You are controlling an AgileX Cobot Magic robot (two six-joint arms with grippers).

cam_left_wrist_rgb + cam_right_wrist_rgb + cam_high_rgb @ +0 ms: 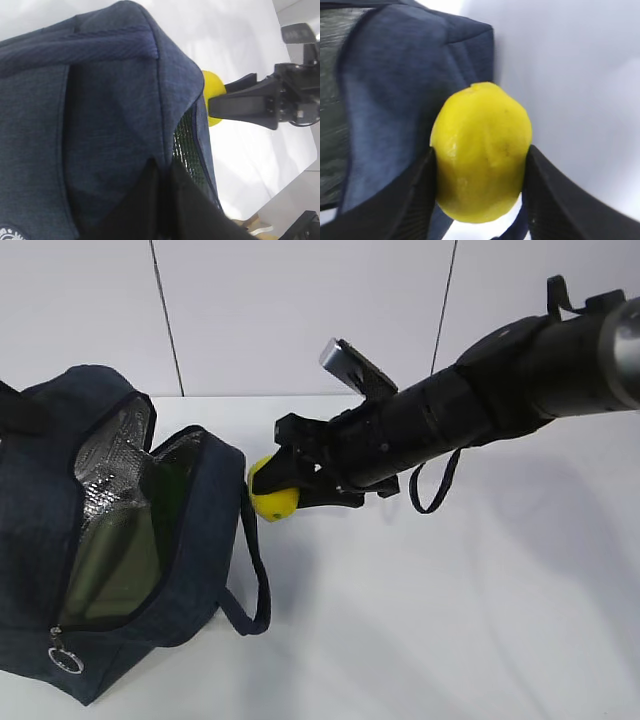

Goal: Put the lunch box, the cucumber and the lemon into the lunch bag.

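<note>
I have the right claw (pixel 268 487) clenched on the lemon (pixel 274 500), its two dark fingers (pixel 417 200) pressed against either side of the fruit, which sits clear of the white bench (pixel 450 620) as far as I can judge from the exterior view. The lemon hangs just beside the outer wall of the lunch bag (pixel 200 530), near the upper corner of its open mouth, not yet over the opening. The bag stands at the left of the bench with its zipper undone, the silver foil lining (pixel 105 465) showing, and something pale green lying inside that I take to be the lid of the lunch box (pixel 120 565). A dark green shape deeper in may be the cucumber, but I cannot be sure. A strap handle (pixel 255 585) droops down the bag's side and a metal ring pull (pixel 65 660) hangs at the lower end of the zipper. My left wrist view is filled with navy fabric, and the left claw is shut.
</note>
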